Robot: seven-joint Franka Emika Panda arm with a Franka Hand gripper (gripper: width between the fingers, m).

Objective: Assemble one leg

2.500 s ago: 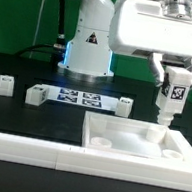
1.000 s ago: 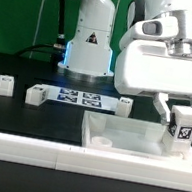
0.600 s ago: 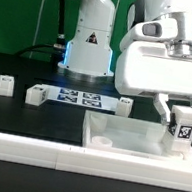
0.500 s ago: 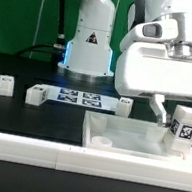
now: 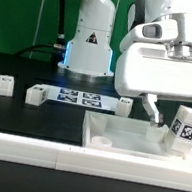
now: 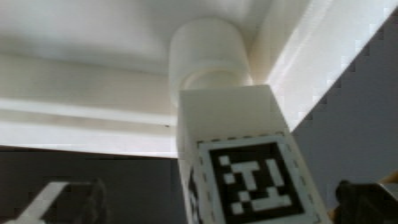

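A leg point(image 5: 184, 130), a small white block with a black-and-white tag, stands at the right end of the large white panel point(image 5: 127, 142) and leans toward the exterior view's right. My gripper point(image 5: 176, 116) hangs over it, open. In the wrist view the leg point(image 6: 240, 150) rises from a round peg at the panel's corner. The dark fingers point(image 6: 50, 203) stand apart from it on both sides, not touching. Four more legs point(image 5: 35, 94) lie on the black table.
The marker board point(image 5: 78, 97) lies flat behind the panel. One loose leg point(image 5: 125, 107) stands just behind the panel, another point(image 5: 5, 85) at the exterior view's left. The robot base point(image 5: 90, 42) stands at the back. A white ledge point(image 5: 34, 153) runs along the front.
The jaws have opened and let go of the leg. The leg, held upright over the panel's right corner before, now leans toward the exterior view's right.
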